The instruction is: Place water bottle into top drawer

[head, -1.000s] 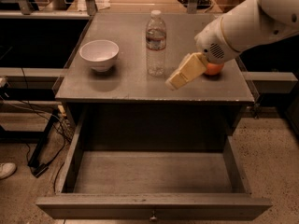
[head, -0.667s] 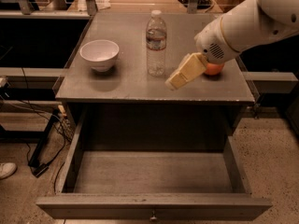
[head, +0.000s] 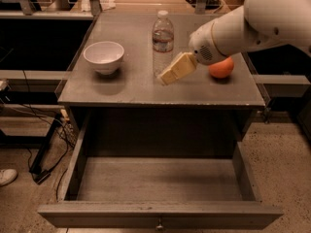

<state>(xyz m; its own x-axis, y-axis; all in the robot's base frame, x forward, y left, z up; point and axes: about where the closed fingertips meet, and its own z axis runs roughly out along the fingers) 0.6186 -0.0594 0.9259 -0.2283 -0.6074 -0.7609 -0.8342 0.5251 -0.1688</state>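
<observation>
My gripper [head: 166,76]: low over tabletop [head: 121,89]; I cannot tell its grip state. Water bottle [head: 163,40]: upright, just beside my tip. Top drawer [head: 160,215]: open, below me. Orange [head: 221,68]: opposite side.

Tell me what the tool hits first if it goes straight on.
Probably the base of the water bottle, right by the tip of the tool; if it passes in front, the tabletop. Depth is unclear.
</observation>
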